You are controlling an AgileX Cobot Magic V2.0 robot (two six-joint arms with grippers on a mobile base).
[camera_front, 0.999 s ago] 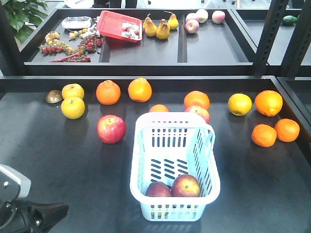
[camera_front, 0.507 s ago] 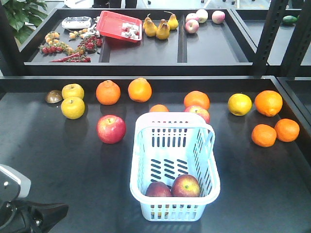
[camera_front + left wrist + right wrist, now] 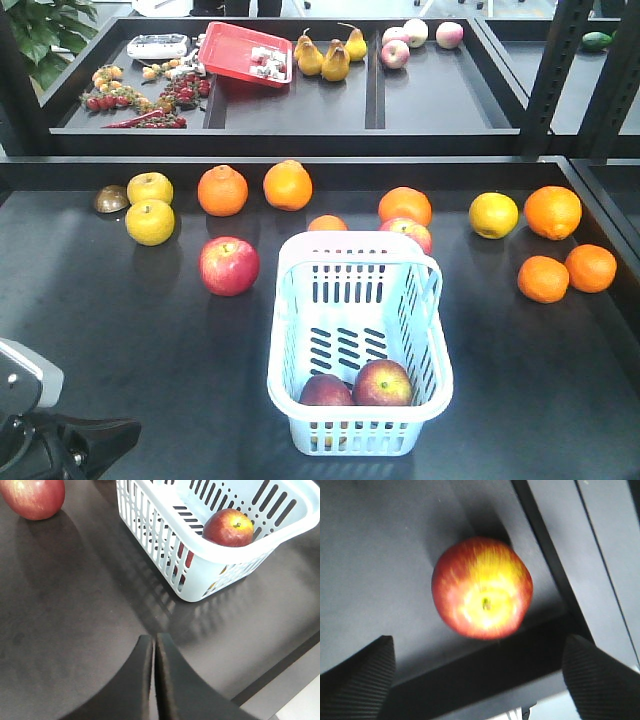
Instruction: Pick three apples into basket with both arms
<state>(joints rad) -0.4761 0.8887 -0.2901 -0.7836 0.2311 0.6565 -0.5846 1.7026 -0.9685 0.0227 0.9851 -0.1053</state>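
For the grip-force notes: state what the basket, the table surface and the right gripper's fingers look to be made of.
Basket: pale blue-white moulded plastic, by the slotted walls and smooth, slightly glossy rim. Table surface: dark matte sheet, faintly mottled; material unclear, possibly coated metal or laminate. Right gripper fingers: black with fine ribbing, likely rubber or textured plastic pads.

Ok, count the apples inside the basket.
2. Both lie side by side at the near end of the basket: the left apple and the right apple. The near wall could hide something lower.
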